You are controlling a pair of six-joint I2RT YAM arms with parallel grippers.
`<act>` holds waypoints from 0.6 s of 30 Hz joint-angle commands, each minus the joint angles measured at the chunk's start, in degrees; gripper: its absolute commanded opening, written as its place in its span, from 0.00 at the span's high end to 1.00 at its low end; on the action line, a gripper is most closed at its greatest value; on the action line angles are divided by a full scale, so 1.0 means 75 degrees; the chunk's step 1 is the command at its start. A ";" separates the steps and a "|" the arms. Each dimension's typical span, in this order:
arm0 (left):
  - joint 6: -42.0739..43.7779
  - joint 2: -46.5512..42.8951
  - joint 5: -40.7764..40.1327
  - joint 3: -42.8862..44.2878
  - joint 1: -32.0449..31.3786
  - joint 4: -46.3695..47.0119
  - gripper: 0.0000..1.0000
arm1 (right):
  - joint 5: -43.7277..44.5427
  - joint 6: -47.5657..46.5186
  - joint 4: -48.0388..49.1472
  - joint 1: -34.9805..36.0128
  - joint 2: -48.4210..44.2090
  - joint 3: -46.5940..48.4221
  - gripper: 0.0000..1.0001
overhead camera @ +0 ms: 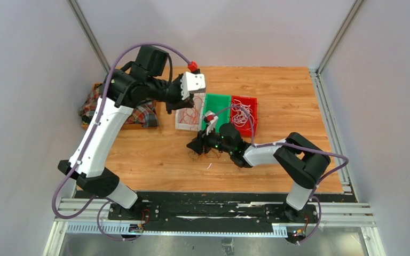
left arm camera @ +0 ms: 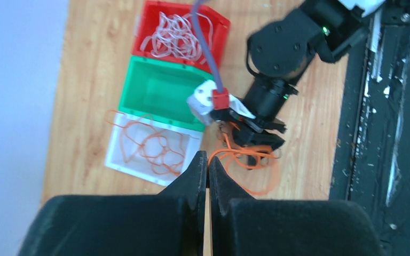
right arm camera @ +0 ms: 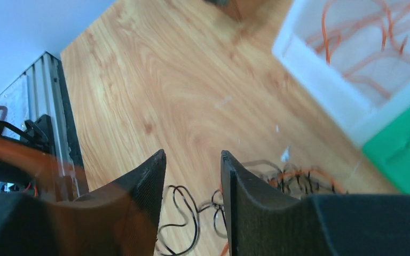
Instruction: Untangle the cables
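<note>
Down to a loose knot of orange-red and dark cables [overhead camera: 194,156] on the bench [overhead camera: 155,154], just in front of the white tray [overhead camera: 186,128] and the green bin [overhead camera: 213,101]. Close by, more orange loops in the tray and white strands in the red bin [overhead camera: 244,98], with nothing visible in the green bin. Poised low over the knot, the right hand [right arm camera: 192,160], fingers parted and gripping nothing, black curls on the wood directly beneath. Held high above the bins, the left hand [left arm camera: 208,158], pinched closed and apparently empty. Judged to be mid-sort: picking one strand out of the tangle on the wood. Next, most likely, lowering and closing on a single loop at the knot's edge, then drawing it away slowly. Calls for a fine pinch on wire far thinner than a finger, and perhaps for the left hand to pin the rest. Risk of lifting the whole clump at once.
</note>
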 commanded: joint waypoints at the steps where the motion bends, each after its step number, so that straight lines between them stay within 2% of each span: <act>1: -0.0295 0.0186 -0.0155 0.1125 -0.0033 0.0060 1.00 | 0.0422 0.0897 0.0700 0.0130 0.0296 -0.0625 0.58; 4: -0.0278 0.0613 -0.0873 0.1852 -0.0033 0.0073 1.00 | 0.0605 0.1131 0.0616 0.0164 0.0218 -0.0997 0.57; 7: -0.0307 0.0873 -0.1568 0.1911 -0.0016 0.0415 1.00 | 0.0838 0.1479 0.0704 0.0165 -0.0013 -0.1395 0.54; 13: -0.0281 0.1066 -0.2258 0.0300 0.0011 0.1723 1.00 | 0.1283 0.1561 0.0586 0.0121 -0.1229 -0.1957 0.44; 18: -0.0514 0.1608 -0.2879 -0.0522 0.0308 0.3014 1.00 | 0.1902 0.1338 -0.1121 0.0051 -0.2863 -0.1823 0.38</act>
